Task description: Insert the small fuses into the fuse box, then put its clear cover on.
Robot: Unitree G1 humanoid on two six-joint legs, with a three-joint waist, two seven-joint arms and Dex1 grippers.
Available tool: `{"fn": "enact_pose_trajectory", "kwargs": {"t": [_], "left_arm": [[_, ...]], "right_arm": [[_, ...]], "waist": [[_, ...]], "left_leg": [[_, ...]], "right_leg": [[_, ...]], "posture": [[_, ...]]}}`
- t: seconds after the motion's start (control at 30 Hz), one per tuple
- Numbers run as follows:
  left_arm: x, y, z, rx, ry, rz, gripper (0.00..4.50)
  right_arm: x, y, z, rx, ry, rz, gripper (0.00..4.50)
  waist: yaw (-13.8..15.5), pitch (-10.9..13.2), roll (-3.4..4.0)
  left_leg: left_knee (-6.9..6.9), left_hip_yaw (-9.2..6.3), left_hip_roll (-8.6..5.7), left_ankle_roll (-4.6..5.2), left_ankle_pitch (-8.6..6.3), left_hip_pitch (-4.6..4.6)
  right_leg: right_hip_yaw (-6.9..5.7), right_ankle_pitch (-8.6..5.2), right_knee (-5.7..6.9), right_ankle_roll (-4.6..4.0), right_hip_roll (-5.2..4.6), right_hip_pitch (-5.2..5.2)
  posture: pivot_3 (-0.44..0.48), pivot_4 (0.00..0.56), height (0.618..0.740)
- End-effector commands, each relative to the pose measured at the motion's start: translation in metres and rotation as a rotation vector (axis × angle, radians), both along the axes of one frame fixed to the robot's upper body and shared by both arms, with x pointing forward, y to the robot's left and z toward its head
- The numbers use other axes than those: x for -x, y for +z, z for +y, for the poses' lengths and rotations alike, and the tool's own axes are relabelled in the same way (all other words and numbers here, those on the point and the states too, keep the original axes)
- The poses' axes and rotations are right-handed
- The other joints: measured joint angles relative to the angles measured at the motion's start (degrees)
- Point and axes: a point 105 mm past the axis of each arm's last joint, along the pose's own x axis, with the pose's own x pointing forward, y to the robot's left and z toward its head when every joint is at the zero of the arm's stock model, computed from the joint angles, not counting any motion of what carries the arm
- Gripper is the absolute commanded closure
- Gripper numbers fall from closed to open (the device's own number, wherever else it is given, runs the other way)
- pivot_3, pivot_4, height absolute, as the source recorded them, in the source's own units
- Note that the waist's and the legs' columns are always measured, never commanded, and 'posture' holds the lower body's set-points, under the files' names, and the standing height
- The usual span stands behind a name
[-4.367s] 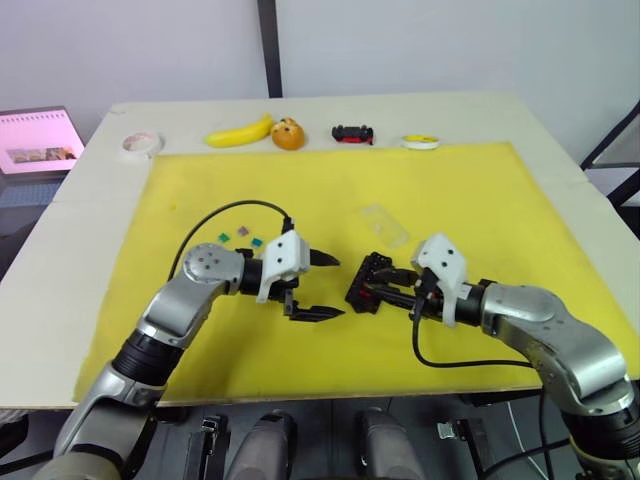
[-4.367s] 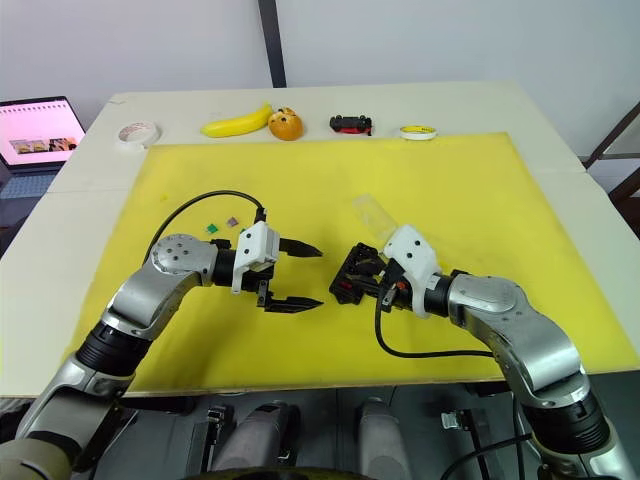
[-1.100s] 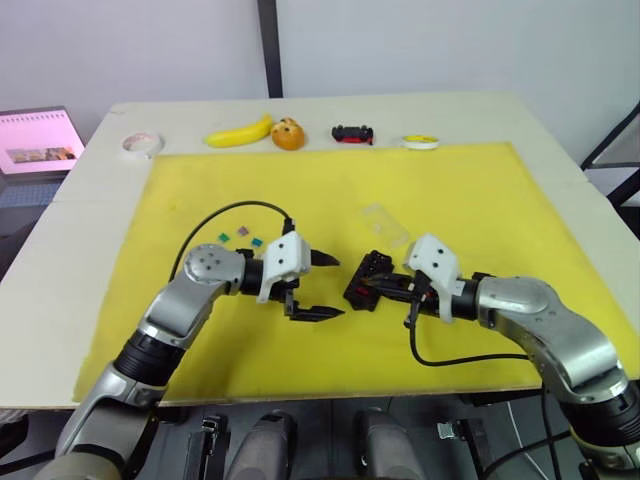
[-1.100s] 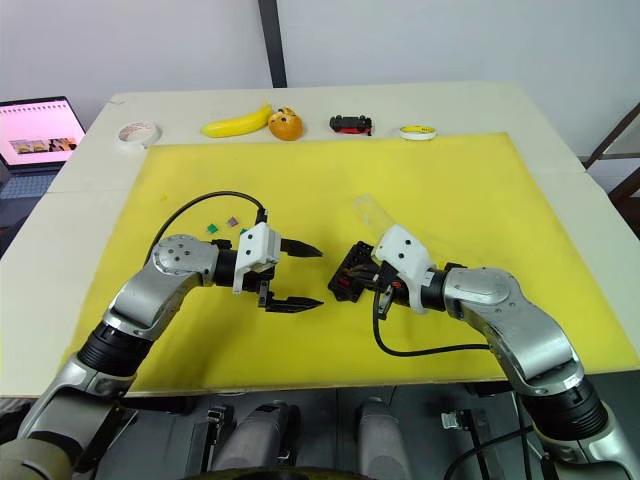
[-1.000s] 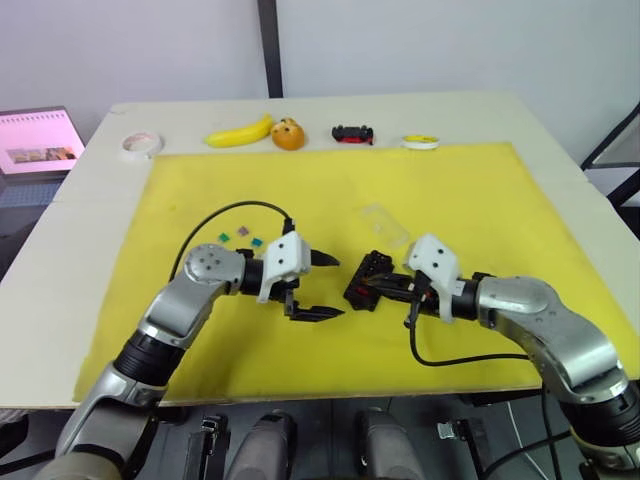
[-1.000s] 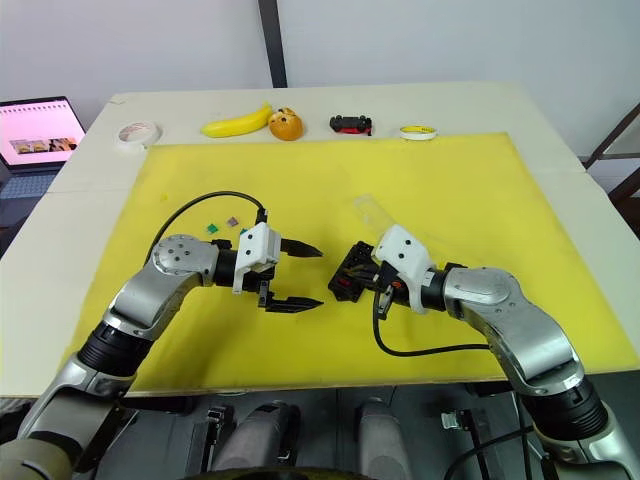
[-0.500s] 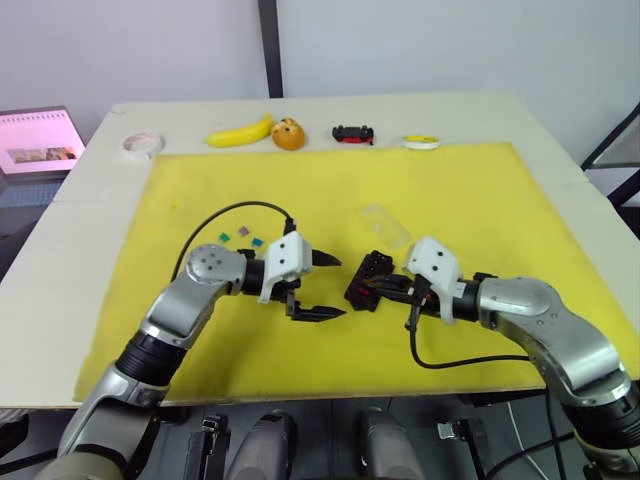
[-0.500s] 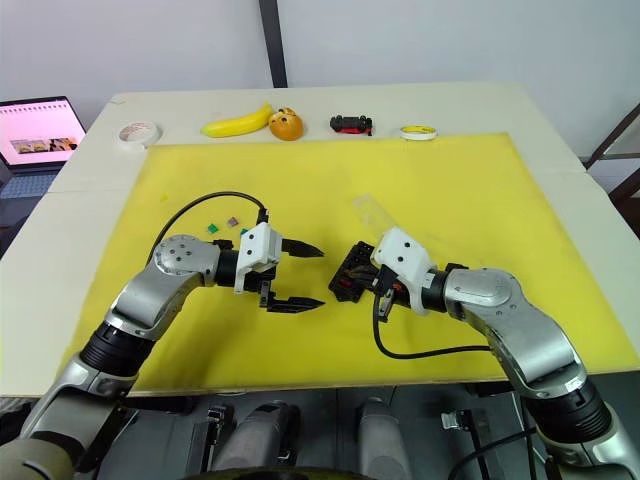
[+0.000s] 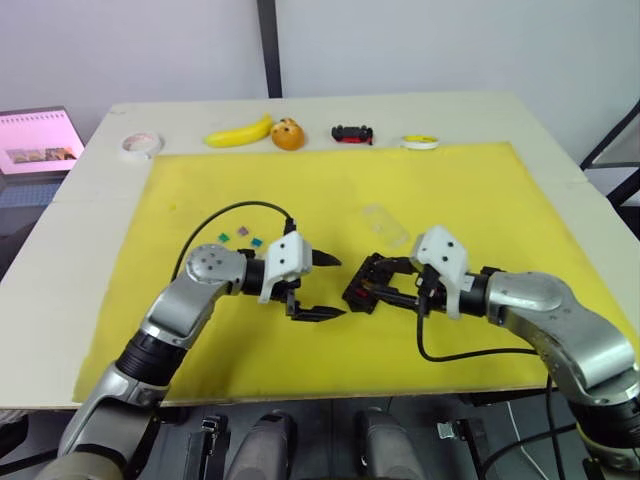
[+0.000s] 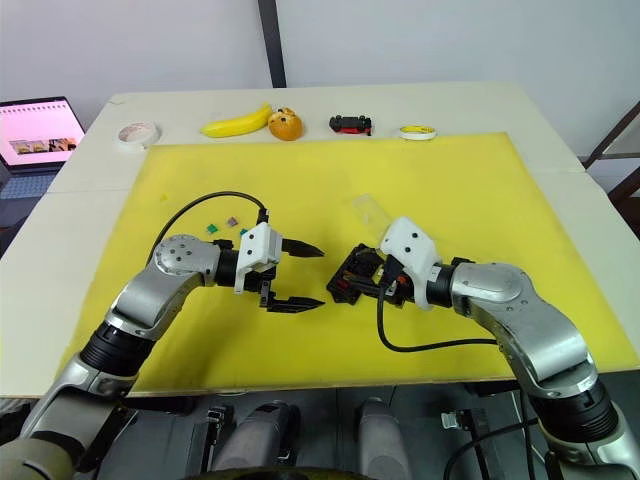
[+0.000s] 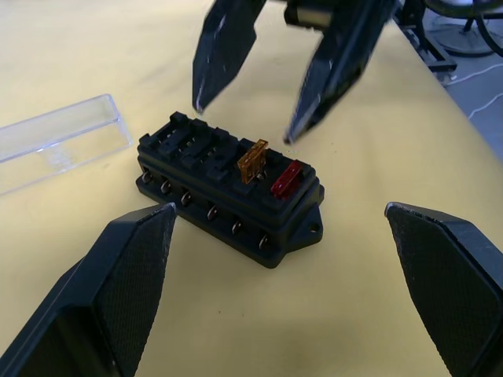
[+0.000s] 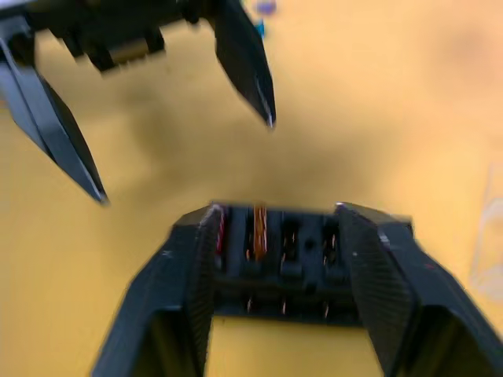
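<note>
Right claw [image 9: 385,282] now spread a little wider than half a second ago and drawn slightly back toward the right, black fingers [image 12: 377,290] open over the fuse box [image 11: 229,185], gripping nothing. Left claw [image 9: 318,287] unchanged, hanging wide open just left of the box, empty. Fuse box lying on the yellow mat [image 9: 470,200], with an orange fuse [image 11: 251,161] and a red fuse [image 11: 287,177] standing in its slots. Clear cover [image 9: 385,225] lying just behind the box, apart from it. Other small fuses [image 9: 240,237] scattered on the mat behind the left arm. Behind the mat, on the tabletop [image 9: 560,160]: tape roll [image 9: 141,145], banana [image 9: 240,132], orange fruit [image 9: 288,133], toy car [image 9: 352,133], yellow disc [image 9: 421,142]. Laptop [image 9: 38,142] at far left.
</note>
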Motion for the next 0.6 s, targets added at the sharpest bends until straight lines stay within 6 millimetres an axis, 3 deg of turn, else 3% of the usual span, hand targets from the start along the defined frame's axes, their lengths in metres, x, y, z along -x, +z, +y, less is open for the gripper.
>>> {"fn": "enact_pose_trajectory", "kwargs": {"t": [0.03, 0.17, 0.27, 0.37, 0.6], "left_arm": [[-0.001, 0.011, -0.002, 0.012, -0.018, -0.051, 0.0], [-0.002, 0.012, -0.002, 0.012, -0.025, -0.052, 0.0], [-0.002, 0.012, -0.003, 0.012, -0.03, -0.052, 0.0], [-0.003, 0.012, -0.004, 0.011, -0.033, -0.053, 0.0], [-0.002, 0.013, -0.005, 0.009, -0.038, -0.053, 0.0]], "right_arm": [[0.003, 0.015, 0.002, -0.024, 0.015, -0.054, 2.09], [0.0, 0.013, 0.005, -0.094, -0.004, -0.03, 2.09], [-0.001, 0.005, 0.008, -0.127, -0.021, -0.011, 2.93], [0.0, -0.001, 0.011, -0.14, -0.021, -0.001, 4.43], [-0.001, -0.009, 0.011, -0.133, -0.036, 0.016, 4.43]], "waist": [[0.1, 0.0, 0.0], [0.0, 0.0, -0.01], [0.0, 0.0, 0.0], [0.0, 0.0, 0.0], [0.0, 0.0, 0.0]], "left_leg": [[0.0, 0.0, 0.0, 0.0, 0.0, 0.0], [0.0, 0.01, 0.0, 0.0, 0.0, 0.0], [0.0, 0.0, 0.0, -0.01, 0.0, 0.0], [0.01, 0.01, -0.03, -0.01, 0.01, 0.0], [0.01, 0.01, -0.02, -0.01, 0.01, 0.0]], "right_leg": [[0.0, 0.0, 0.0, 0.0, 0.0, 0.0], [0.0, 0.0, 0.0, 0.0, 0.0, 0.0], [0.0, 0.0, 0.01, 0.0, 0.0, 0.0], [0.01, 0.0, 0.01, 0.0, -0.02, 0.0], [0.0, 0.0, 0.01, 0.0, -0.01, 0.0]], "posture": [[0.0, 0.15, 0.74], [0.0, 0.15, 0.74], [0.0, 0.15, 0.74], [0.0, 0.15, 0.74], [0.0, 0.15, 0.74]]}}
